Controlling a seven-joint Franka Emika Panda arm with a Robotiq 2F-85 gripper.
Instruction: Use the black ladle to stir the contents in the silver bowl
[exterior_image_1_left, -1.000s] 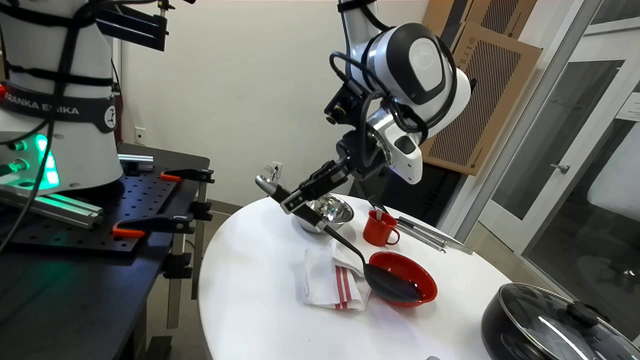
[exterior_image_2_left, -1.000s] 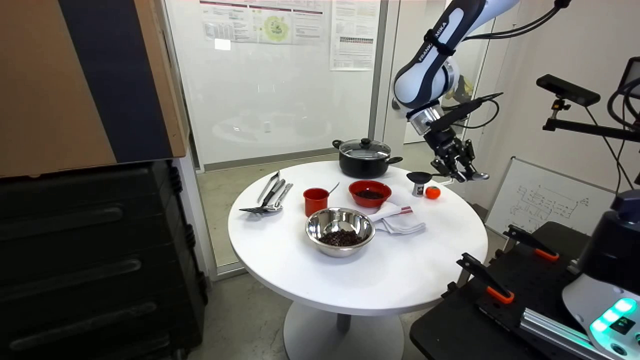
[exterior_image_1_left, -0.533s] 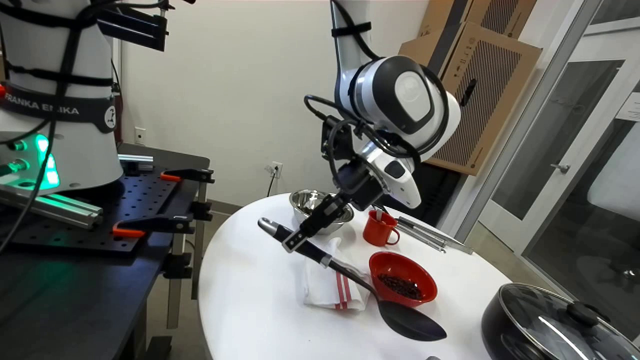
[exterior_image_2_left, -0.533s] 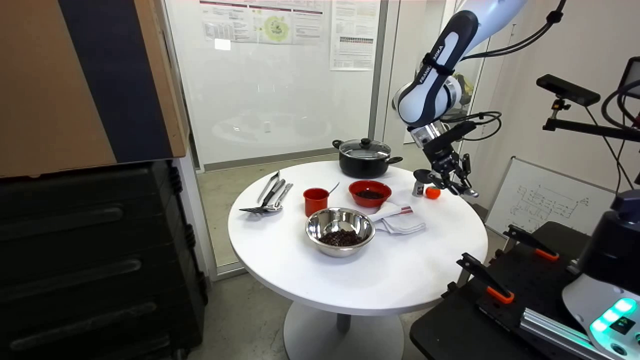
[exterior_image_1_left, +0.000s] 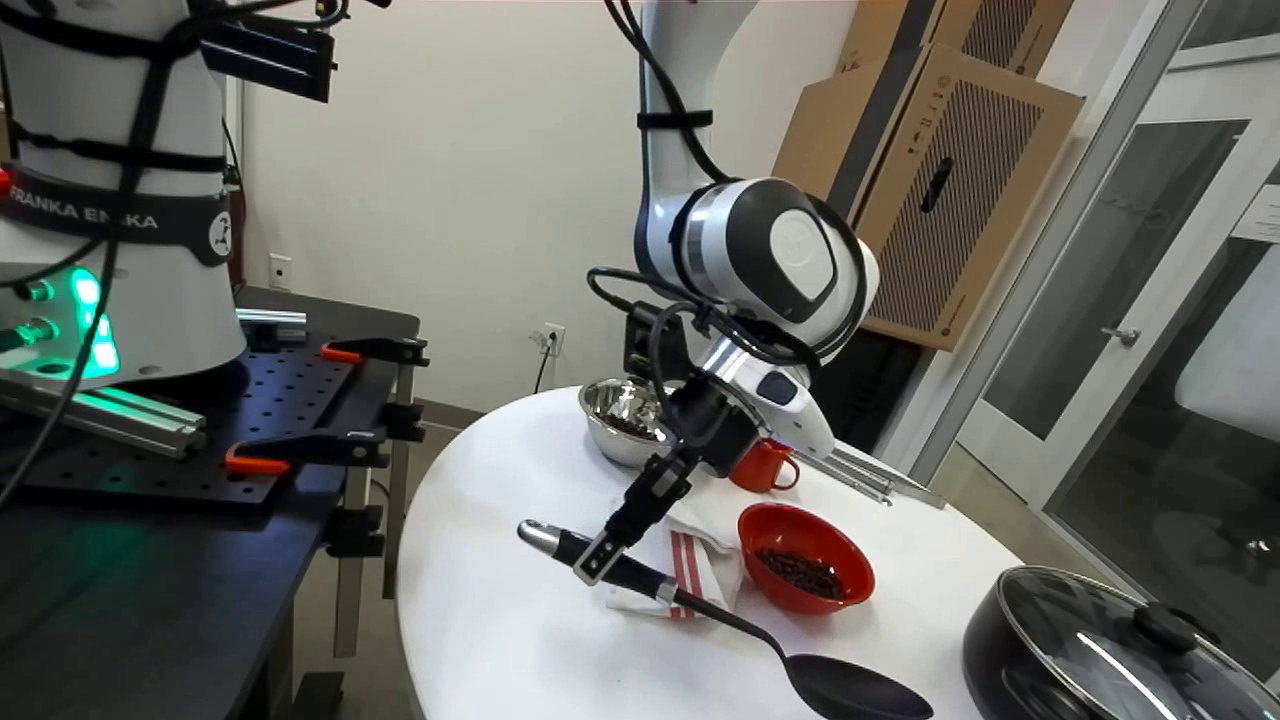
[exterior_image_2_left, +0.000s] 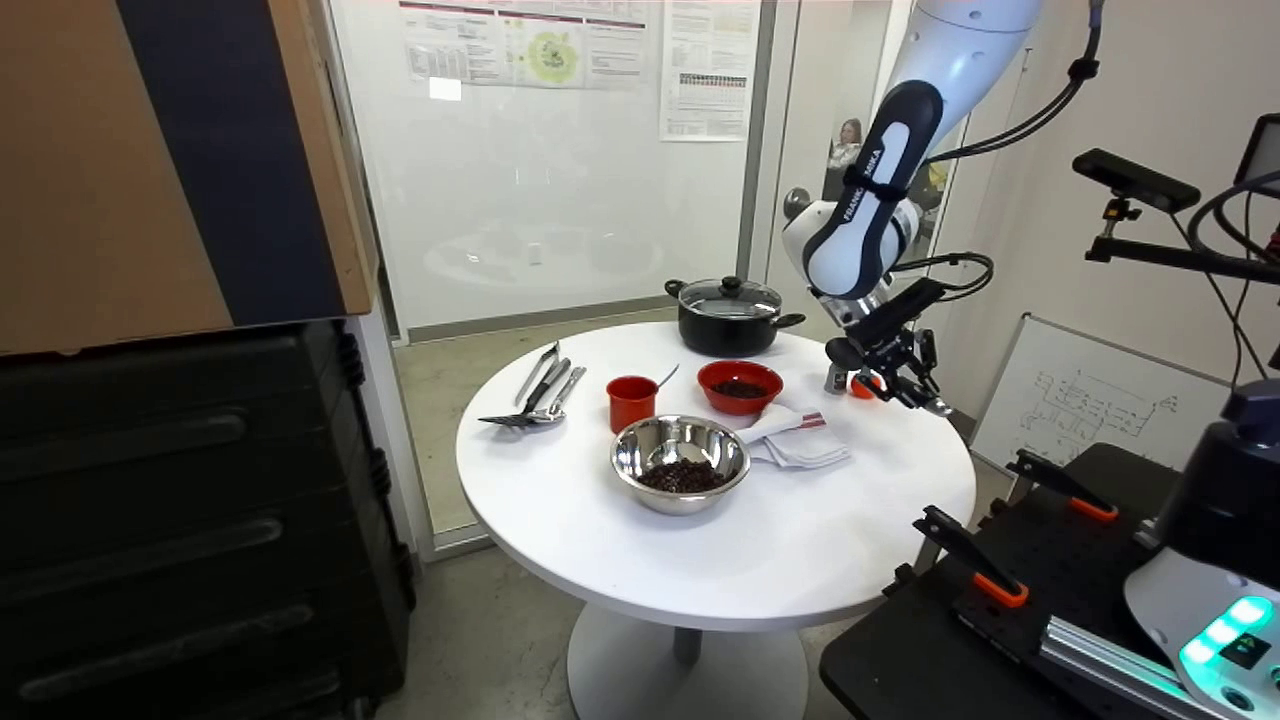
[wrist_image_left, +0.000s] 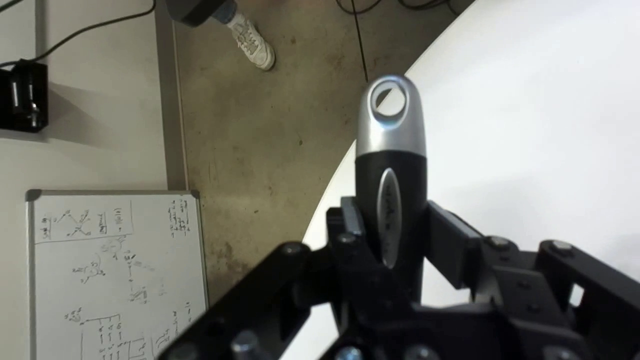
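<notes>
The silver bowl (exterior_image_2_left: 668, 498) stands on the round white table with dark bits inside; it also shows in an exterior view (exterior_image_1_left: 606, 438), partly behind the arm. My gripper (exterior_image_1_left: 598, 560) is shut on the handle of the black ladle (exterior_image_1_left: 720, 615), near its silver-tipped end. In the wrist view both finger pads (wrist_image_left: 392, 220) press against the ladle handle (wrist_image_left: 391, 165). The ladle is held well away from the silver bowl. Its scoop (exterior_image_2_left: 845, 353) is by the grey shaker; I cannot tell whether it touches anything.
A red bowl (exterior_image_2_left: 738, 403) with dark bits, a red mug (exterior_image_2_left: 632, 405) and a striped cloth (exterior_image_2_left: 800, 447) surround the silver bowl. A lidded black pot (exterior_image_2_left: 722, 330), a grey shaker (exterior_image_2_left: 836, 380), a red tomato (exterior_image_2_left: 864, 388) and metal utensils (exterior_image_2_left: 545, 392) also stand or lie there.
The arm has moved down with the ladle in the gripper. The scoop no longer covers the red bowl in an exterior view; it now shows lower, towards the black pot. The silver bowl has not moved.
</notes>
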